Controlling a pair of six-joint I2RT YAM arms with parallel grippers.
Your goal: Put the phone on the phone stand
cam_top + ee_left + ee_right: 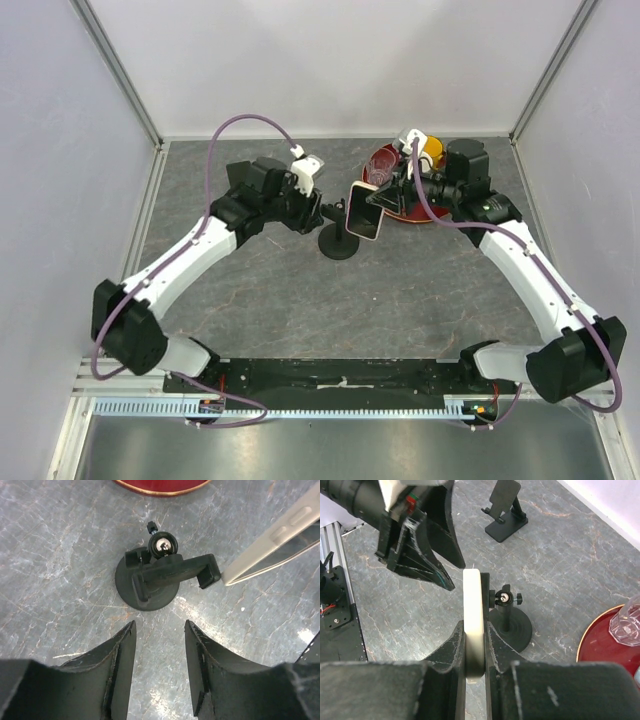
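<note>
The phone (pixel 363 212), in a cream case, is held upright and edge-on in my right gripper (pixel 380 200), just right of and above the phone stand (pixel 340 243). The right wrist view shows the fingers (pixel 454 645) shut on the phone's lower edge (pixel 473 615), with the stand's post and knob (pixel 506 600) right behind it. The stand has a round black base (pixel 145 587), a ball joint and a black clamp cradle (pixel 175 572). My left gripper (pixel 160 630) is open and empty, hovering just short of the stand; the phone's corner (pixel 275 542) shows to its right.
A red plate (pixel 405 205) with a clear glass (pixel 380 165) and a yellow object (pixel 432 152) lies behind the right gripper. A second, folding black stand (pixel 505 510) stands near the back wall in the right wrist view. Walls close in on three sides.
</note>
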